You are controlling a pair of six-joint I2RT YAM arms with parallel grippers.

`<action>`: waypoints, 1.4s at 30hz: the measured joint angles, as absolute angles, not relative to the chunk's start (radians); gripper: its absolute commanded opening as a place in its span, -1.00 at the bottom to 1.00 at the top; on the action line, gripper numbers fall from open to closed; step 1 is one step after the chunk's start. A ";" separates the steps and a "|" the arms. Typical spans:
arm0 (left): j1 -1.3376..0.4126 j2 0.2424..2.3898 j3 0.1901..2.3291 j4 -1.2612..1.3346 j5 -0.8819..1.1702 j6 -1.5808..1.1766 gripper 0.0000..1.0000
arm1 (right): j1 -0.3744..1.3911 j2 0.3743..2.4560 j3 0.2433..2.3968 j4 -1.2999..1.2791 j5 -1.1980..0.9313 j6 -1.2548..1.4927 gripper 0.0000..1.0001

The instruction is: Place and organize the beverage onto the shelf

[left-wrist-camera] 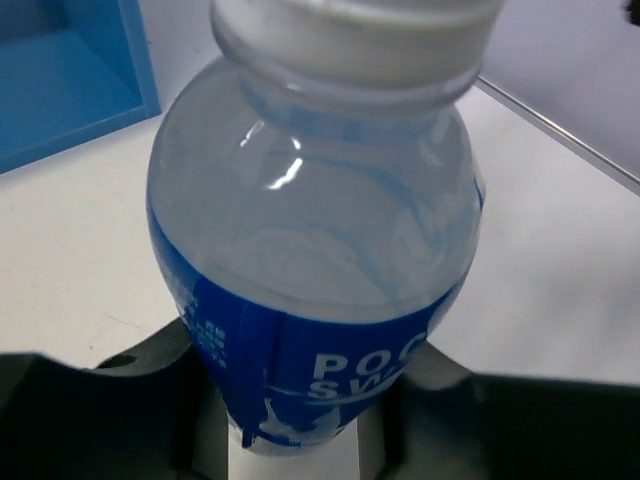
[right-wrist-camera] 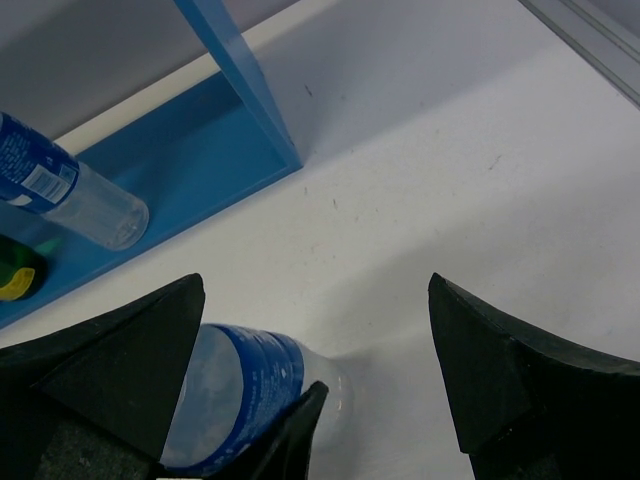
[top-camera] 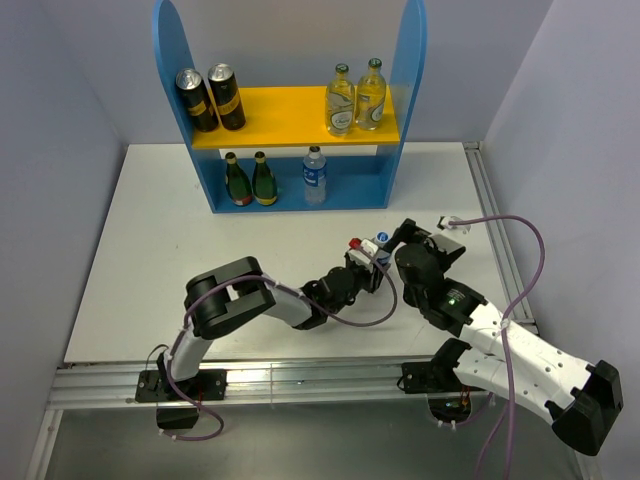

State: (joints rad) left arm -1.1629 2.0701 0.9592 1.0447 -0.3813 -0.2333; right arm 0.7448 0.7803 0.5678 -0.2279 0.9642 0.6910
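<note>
Far edge of white table (top-camera: 130, 250): tall blue two-level shelf with yellow-orange upper board (top-camera: 405, 100). Free slot on lower level, right of standing blue-labelled plastic bottle (top-camera: 315, 175). Right black two-finger gripper (right-wrist-camera: 312, 290): spread wide, holding nothing, just beside the load. Left black gripper (top-camera: 370, 255): clamped on last clear plastic bottle with blue label (left-wrist-camera: 310, 250), mid-table, right of centre. Held about upright, cap end pointing up. Shelf slot straight back and slightly left; left arm judged better placed.
</note>
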 measured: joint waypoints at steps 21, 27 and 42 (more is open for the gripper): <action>-0.954 2.162 1.178 0.917 -0.569 -0.179 -0.99 | 0.741 0.650 0.505 -0.327 1.067 0.844 1.00; -0.836 2.237 1.372 0.826 -0.555 -0.182 -0.99 | 0.741 0.627 0.505 -0.321 1.064 0.839 1.00; -0.794 2.418 1.668 0.718 -0.548 -0.187 -0.68 | 0.738 0.626 0.505 -0.311 1.054 0.825 1.00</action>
State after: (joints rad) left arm -0.7940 2.4176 1.6684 0.7181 -0.5484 -0.1875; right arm 0.7383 0.6262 0.5049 -0.3111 1.0538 0.8249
